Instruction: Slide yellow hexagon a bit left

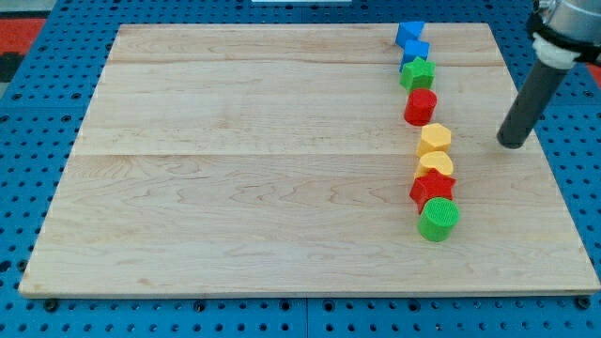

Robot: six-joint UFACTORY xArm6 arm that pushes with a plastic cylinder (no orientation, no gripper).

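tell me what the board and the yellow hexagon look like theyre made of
Board: looks like pale wood, matte, with grain lines and plank seams running across. Yellow hexagon: probably plastic or painted wood, with a smooth, even colour and no grain visible; the picture leaves it open. My tip stands to its right, apart.
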